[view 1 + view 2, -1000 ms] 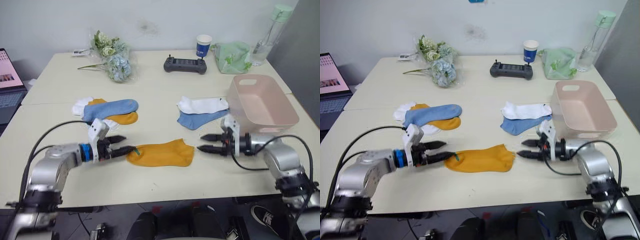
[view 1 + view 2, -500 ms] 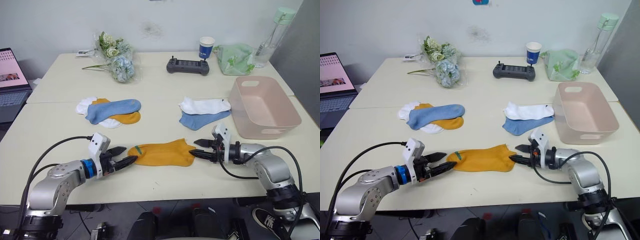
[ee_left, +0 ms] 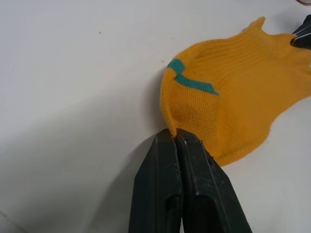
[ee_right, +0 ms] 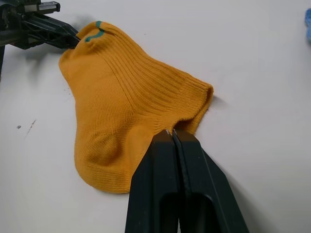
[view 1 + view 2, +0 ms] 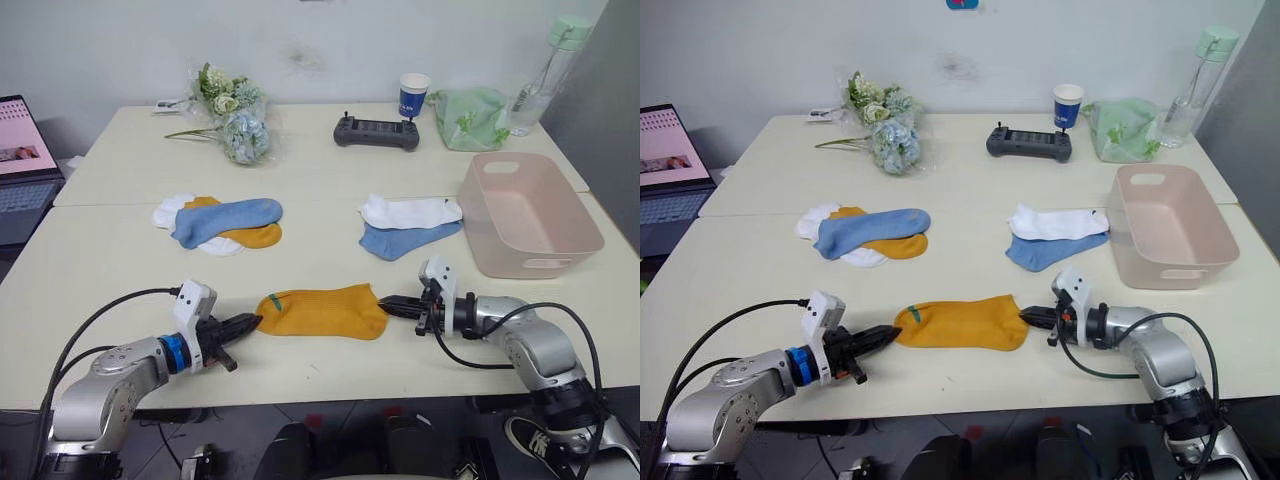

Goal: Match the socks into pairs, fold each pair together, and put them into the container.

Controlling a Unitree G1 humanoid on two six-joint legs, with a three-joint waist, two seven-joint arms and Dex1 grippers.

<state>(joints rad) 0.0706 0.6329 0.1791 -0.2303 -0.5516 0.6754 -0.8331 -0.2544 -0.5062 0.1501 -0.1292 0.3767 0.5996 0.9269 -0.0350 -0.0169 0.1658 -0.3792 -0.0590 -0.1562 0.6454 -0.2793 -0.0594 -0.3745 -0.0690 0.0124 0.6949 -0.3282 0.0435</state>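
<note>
While both fingers (image 3: 176, 138) pinch the orange sock (image 5: 320, 311), edges hidden inside.

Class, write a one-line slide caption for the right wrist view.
Shut right gripper pinches the cuff of an orange sock lying on the table, while the left gripper grips its toe end.
</note>
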